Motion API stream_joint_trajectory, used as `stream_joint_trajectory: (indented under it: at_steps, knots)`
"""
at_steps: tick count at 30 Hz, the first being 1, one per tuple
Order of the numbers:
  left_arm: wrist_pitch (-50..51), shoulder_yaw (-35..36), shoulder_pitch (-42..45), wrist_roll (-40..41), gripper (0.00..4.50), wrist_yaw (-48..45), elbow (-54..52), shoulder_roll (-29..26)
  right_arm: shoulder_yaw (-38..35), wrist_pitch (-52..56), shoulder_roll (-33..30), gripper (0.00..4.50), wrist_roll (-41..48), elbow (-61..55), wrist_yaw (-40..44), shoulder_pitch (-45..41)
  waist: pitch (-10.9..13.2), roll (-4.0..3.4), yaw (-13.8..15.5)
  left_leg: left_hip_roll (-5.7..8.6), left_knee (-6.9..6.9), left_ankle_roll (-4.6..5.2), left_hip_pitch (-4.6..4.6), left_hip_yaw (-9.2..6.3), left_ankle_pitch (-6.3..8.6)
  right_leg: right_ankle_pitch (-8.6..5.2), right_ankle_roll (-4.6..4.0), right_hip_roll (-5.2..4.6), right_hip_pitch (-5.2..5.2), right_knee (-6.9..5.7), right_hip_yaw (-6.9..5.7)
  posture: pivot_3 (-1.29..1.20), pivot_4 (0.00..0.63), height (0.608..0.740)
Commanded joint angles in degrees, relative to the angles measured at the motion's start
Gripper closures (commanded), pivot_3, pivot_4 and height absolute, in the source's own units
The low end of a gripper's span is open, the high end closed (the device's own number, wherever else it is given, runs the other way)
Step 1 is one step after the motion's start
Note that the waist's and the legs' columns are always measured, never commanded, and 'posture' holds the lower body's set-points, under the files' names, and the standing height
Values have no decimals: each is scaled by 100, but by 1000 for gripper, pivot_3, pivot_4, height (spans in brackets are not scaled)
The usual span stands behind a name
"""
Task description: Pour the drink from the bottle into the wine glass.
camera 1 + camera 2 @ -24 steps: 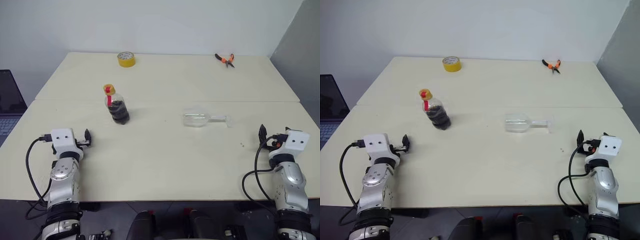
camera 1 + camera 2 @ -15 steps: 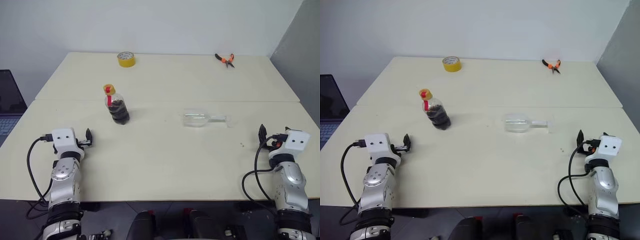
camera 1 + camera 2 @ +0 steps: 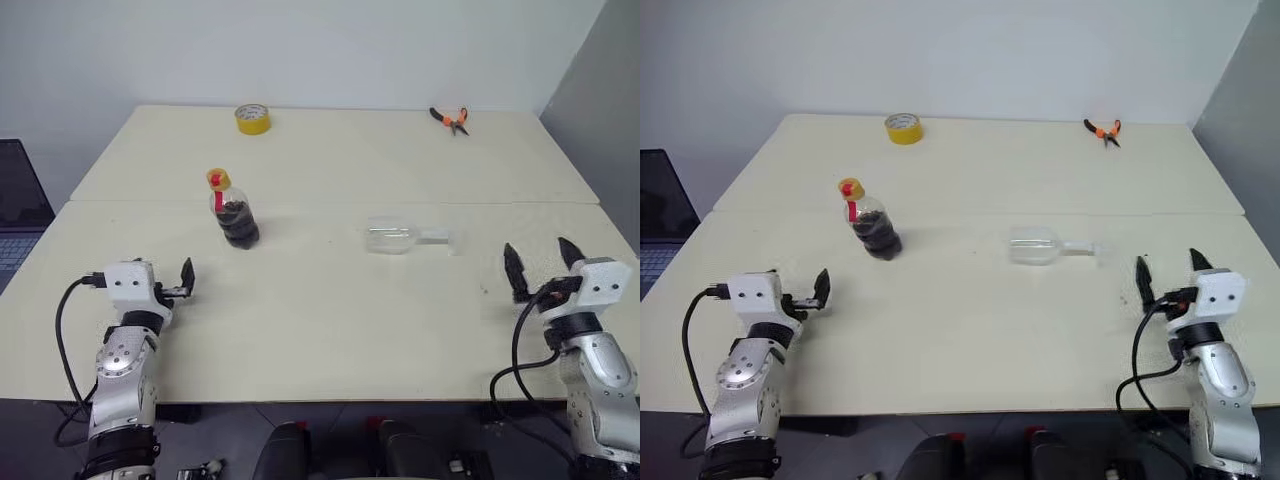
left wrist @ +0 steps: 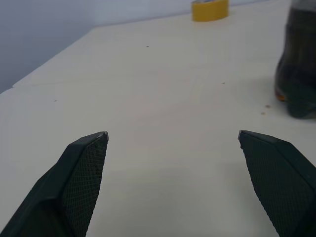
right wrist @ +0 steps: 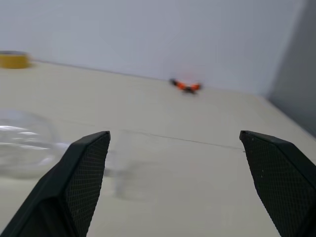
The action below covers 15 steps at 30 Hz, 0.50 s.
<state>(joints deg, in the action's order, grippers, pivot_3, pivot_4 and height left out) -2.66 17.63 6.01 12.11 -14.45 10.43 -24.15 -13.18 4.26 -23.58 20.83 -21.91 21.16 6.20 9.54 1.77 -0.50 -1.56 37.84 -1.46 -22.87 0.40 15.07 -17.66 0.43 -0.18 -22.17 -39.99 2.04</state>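
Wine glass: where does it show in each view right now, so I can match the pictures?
Left eye view: the wine glass lies on its side, centre-right on the table, foot toward the right arm.
Right eye view: the same spot, right of the bottle.
Left wrist view: not in it.
Right wrist view: its bowl lies beside the end effector's finger.
Shared landmark: the yellow tape roll at the table's far edge.

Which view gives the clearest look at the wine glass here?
The left eye view: the wine glass lies whole on its side on the table, bowl to foot. The right eye view shows the same. The right wrist view catches its bowl and stem; the foot is a faint blur.
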Motion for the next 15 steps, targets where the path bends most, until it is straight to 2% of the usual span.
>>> stream_joint_trajectory:
  at_steps: [1, 6, 15]
  knots:
    - [109, -190, 176, -21, 39, -191, -297, -34, 623, 646, -397, 0, 419, -1033, 670, 169, -1, 2, 1, 0, 1, 0, 0, -1, 0, 0, 0, 0, 0, 0, -1, 0, 150, 740]
    - [237, -493, 446, -118, 39, -287, -379, 27, 1117, 936, -772, 0, 261, -1205, 1081, -66, 0, 4, 8, 3, 5, 0, -1, -10, 0, -1, 1, 1, 6, 5, -9, 0, 150, 740]
    - [196, -751, 853, -248, 39, -286, -148, 273, 1415, 750, -719, 0, -121, -798, 1283, -862, 2, 6, 18, 4, 5, 0, -2, -13, 0, 0, 1, 3, 5, 5, -11, 0, 150, 740]
